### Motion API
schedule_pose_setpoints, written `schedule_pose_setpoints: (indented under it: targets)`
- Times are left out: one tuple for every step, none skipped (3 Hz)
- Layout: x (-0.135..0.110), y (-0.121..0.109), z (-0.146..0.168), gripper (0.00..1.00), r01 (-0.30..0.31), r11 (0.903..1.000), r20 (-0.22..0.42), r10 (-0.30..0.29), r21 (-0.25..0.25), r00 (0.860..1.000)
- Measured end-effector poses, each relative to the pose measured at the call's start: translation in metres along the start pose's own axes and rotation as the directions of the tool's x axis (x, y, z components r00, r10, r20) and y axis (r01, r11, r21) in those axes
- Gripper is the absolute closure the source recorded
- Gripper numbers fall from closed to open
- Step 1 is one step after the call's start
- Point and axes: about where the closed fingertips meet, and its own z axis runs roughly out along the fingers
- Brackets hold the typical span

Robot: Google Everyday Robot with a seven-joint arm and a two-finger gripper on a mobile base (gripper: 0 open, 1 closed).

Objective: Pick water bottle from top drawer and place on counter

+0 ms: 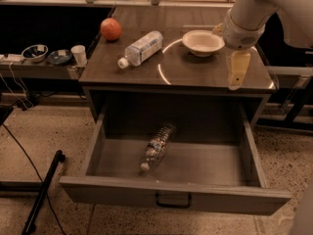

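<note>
The water bottle (156, 147) is slim, clear and ribbed. It lies on its side in the open top drawer (171, 192), left of centre, with its white cap toward the drawer front. The drawer is pulled far out below the counter (195, 72), a dark wood top with a thin white circle line. My gripper (235, 78) hangs from the white arm over the counter's right front part. It points down, far above and to the right of the water bottle, and holds nothing that shows.
On the counter lie a fatter clear bottle (142, 48) with a whitish label, an orange ball (111, 29) at the back left and a white bowl (203, 42). A side shelf at left holds bowls (34, 52) and a cup (78, 54). A black pole (41, 192) leans on the floor.
</note>
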Motion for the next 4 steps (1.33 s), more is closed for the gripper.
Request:
schedule_pose_setpoints:
  targets:
    - [-0.001,0.005,-0.008,0.00,0.007,1.0000,-0.005,-0.007,0.004,1.000]
    - [-0.005,0.000,0.008,0.00,0.060,0.9980,-0.017,-0.060,-0.018,0.998]
    - [-0.002,0.009,-0.012,0.00,0.223,0.9727,-0.058,-0.219,0.066,0.974]
    - [-0.049,0.046,-0.047,0.00,0.441,0.8772,-0.044,-0.442,0.189,0.896]
